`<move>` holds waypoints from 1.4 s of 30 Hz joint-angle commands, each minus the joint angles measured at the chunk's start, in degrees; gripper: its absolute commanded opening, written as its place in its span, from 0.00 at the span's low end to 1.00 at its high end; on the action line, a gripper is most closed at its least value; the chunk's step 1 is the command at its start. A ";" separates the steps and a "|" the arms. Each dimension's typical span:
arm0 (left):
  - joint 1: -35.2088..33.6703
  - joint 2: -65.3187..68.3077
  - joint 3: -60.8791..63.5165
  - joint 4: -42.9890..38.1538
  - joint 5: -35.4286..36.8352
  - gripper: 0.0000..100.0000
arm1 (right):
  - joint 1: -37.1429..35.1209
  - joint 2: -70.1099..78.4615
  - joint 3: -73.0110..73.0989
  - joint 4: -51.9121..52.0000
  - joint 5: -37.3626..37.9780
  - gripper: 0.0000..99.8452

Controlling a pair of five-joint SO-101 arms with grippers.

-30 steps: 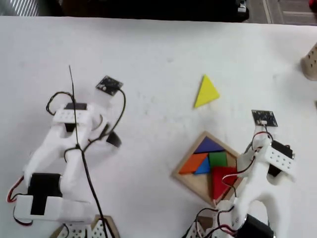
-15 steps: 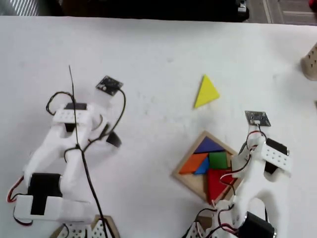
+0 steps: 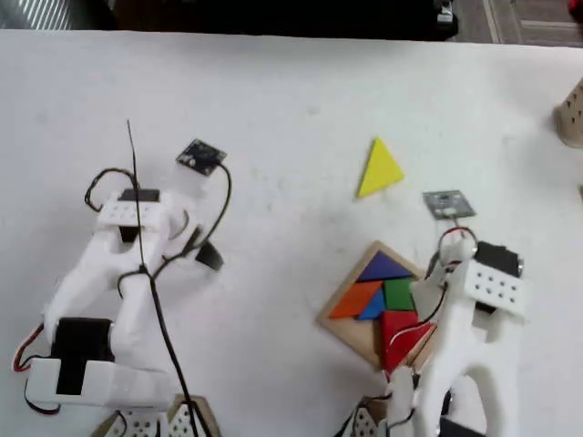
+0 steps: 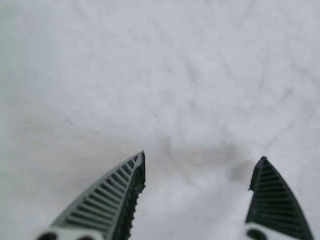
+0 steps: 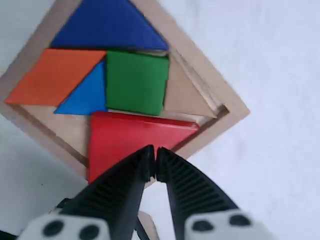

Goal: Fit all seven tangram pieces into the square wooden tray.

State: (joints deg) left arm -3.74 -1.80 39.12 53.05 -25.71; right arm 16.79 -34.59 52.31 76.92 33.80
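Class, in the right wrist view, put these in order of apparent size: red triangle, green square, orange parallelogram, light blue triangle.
1. red triangle, probably largest, though partly behind the fingers
2. green square and orange parallelogram: too alike to rank
3. light blue triangle

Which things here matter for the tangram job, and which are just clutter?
Job: wooden tray; yellow triangle, loose on the table; large blue triangle, orange piece, small blue triangle, green square, red triangle, in the tray.
Lying about: beige perforated block, right edge; wooden bits, near edge.
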 commanded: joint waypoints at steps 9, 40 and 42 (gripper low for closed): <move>-0.48 -0.13 -3.08 -0.44 -0.70 0.33 | -14.02 0.75 0.53 -2.33 -2.37 0.02; -0.22 -0.13 -3.16 -0.70 -0.70 0.33 | -22.46 15.78 1.32 -14.99 -5.63 0.02; -0.22 -0.13 -3.16 -0.70 -0.70 0.33 | -23.25 15.78 0.00 -12.09 -5.36 0.02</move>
State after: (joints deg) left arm -3.74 -1.80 39.12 53.05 -25.71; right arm -6.51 -18.95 54.86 63.03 28.53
